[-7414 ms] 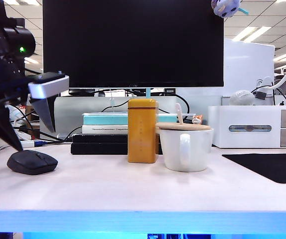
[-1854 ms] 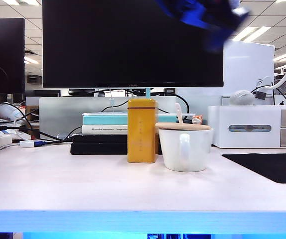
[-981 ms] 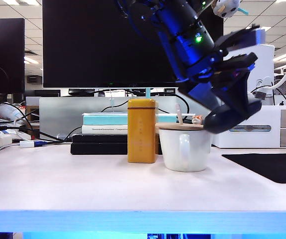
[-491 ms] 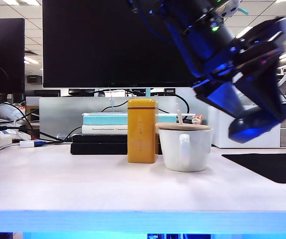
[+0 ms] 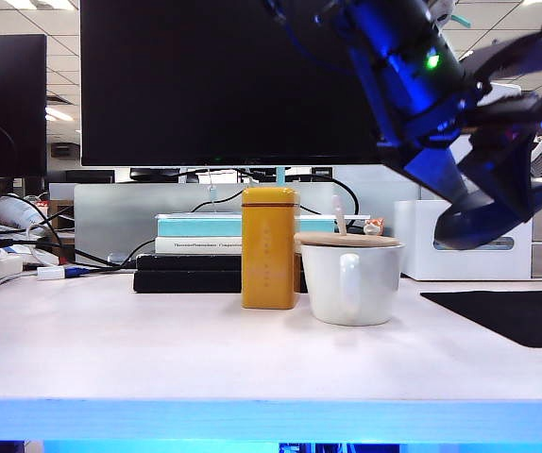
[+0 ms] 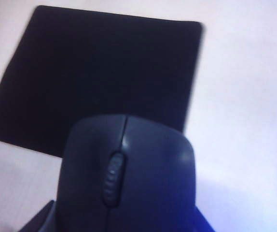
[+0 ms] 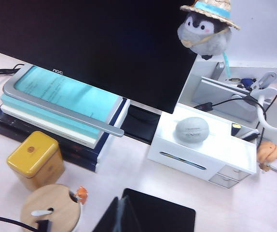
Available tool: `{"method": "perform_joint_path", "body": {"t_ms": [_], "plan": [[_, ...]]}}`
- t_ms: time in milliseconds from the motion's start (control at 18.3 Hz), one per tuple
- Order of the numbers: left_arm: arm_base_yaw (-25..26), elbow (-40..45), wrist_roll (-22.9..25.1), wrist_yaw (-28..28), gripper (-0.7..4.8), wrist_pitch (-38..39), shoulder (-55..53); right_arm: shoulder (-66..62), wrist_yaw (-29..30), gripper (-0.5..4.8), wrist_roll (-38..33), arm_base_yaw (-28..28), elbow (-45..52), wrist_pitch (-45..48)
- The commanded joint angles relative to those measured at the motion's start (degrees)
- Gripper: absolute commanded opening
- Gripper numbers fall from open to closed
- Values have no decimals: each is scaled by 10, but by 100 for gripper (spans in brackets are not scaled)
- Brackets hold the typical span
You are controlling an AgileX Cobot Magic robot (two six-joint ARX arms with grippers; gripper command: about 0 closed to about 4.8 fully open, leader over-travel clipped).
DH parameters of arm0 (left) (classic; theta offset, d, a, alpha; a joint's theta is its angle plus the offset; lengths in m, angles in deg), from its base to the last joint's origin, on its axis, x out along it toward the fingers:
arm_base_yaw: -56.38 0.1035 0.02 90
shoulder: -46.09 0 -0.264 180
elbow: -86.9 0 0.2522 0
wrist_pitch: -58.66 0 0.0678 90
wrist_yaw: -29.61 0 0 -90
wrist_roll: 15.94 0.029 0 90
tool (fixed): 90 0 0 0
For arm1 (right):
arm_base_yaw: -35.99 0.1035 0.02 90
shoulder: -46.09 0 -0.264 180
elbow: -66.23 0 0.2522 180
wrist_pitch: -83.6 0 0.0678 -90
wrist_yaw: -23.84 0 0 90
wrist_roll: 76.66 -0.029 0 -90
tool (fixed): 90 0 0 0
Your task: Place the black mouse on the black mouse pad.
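Observation:
The black mouse point(image 5: 474, 222) hangs in the air to the right of the white mug, with my left gripper point(image 5: 498, 179) shut on it after reaching across from the left. In the left wrist view the black mouse point(image 6: 126, 174) fills the foreground. A dark finger point(image 6: 39, 223) shows at each of its sides, and the black mouse pad point(image 6: 100, 77) lies flat on the table beyond it. In the exterior view the pad point(image 5: 516, 316) sits at the table's right, below and slightly right of the mouse. My right gripper point(image 7: 121, 215) is shut and empty, high above the pad point(image 7: 160, 215).
A white mug point(image 5: 351, 278) with a wooden lid and spoon stands just left of the pad, with a yellow tin point(image 5: 271, 247) beside it. Behind them are stacked books point(image 5: 195, 255), a large monitor point(image 5: 252, 80) and a white drawer box point(image 5: 483, 241).
The mouse, which lay at the table's left earlier, is now carried in my left gripper. Since then the arm has swung right past the mug towards the pad. The right gripper has risen a little.

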Motion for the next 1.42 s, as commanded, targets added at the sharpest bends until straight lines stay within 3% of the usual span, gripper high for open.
{"method": "perform_joint_path", "body": {"t_ms": [55, 327, 1417], "plan": [[0, -3, 15, -3, 58, 32, 1, 3, 7, -5, -1, 1, -3, 6], [1, -1, 53, 1, 58, 127, 1, 3, 7, -5, -1, 1, -3, 6], [0, -1, 48, -1, 58, 111, -2, 3, 7, -5, -1, 1, -3, -8]]}}
